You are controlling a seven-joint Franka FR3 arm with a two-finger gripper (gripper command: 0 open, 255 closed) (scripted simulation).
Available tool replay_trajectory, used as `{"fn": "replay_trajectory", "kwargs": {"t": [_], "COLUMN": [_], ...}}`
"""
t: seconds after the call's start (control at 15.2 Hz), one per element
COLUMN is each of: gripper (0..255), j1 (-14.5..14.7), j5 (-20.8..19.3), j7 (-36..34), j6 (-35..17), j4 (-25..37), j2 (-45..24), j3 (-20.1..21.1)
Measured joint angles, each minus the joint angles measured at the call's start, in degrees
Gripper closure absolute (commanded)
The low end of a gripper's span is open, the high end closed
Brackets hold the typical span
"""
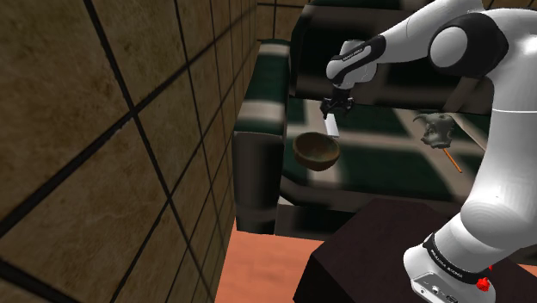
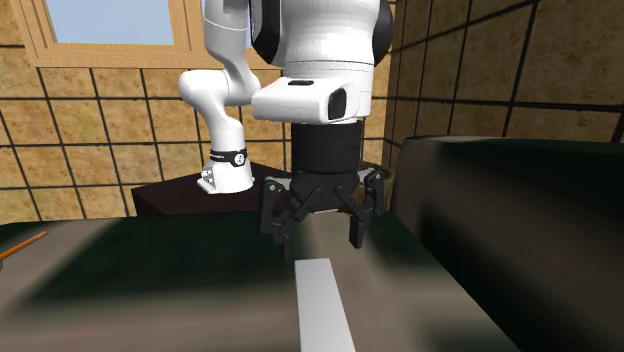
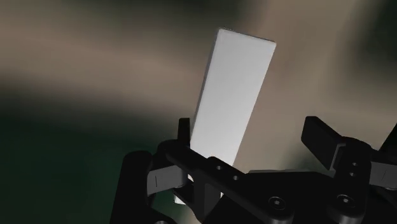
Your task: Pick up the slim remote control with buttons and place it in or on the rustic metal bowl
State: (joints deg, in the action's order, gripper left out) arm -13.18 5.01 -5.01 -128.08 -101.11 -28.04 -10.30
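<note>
The remote (image 1: 333, 127) is drawn as a plain white slim slab (image 2: 322, 305) lying flat on the dark green and grey sofa seat (image 1: 379, 172). My black gripper (image 1: 336, 108) hangs just above its far end, pointing down, fingers apart (image 2: 316, 238). In the wrist view the slab (image 3: 232, 89) runs away from the gripper (image 3: 250, 130), its near end low between the open fingers and closer to one fingertip (image 3: 183, 129); nothing is clasped. A brown round bowl (image 1: 316, 152) sits on the seat just in front of the remote, toward the shoulder view's lower left.
The sofa's armrest (image 1: 258, 138) and a tiled wall (image 1: 112, 146) bound the shoulder view's left. A grey lumpy object (image 1: 435, 129) and an orange stick (image 1: 453, 161) lie on the seat to the right. The backrest (image 2: 520, 230) rises beside the gripper. The dark stand (image 1: 370, 250) is near.
</note>
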Motion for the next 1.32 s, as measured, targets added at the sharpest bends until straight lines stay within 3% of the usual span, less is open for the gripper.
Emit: {"fn": "replay_trajectory", "kwargs": {"t": [0.26, 1.19, 1.25, 1.32], "gripper": [0, 0, 255, 255], "j1": [-1.9, -2.5, -2.5, -2.5], "j5": [1.3, 2.1, 2.1, 2.1], "j7": [-0.1, 0.1, 0.1, 0.1], "j6": [0.2, -3.3, -3.3, -3.3], "j4": [8.2, 9.3, 9.3, 9.3], "j2": [-7.2, -11.7, -11.7, -11.7], "j3": [-0.2, 0.3, 0.3, 0.3]}}
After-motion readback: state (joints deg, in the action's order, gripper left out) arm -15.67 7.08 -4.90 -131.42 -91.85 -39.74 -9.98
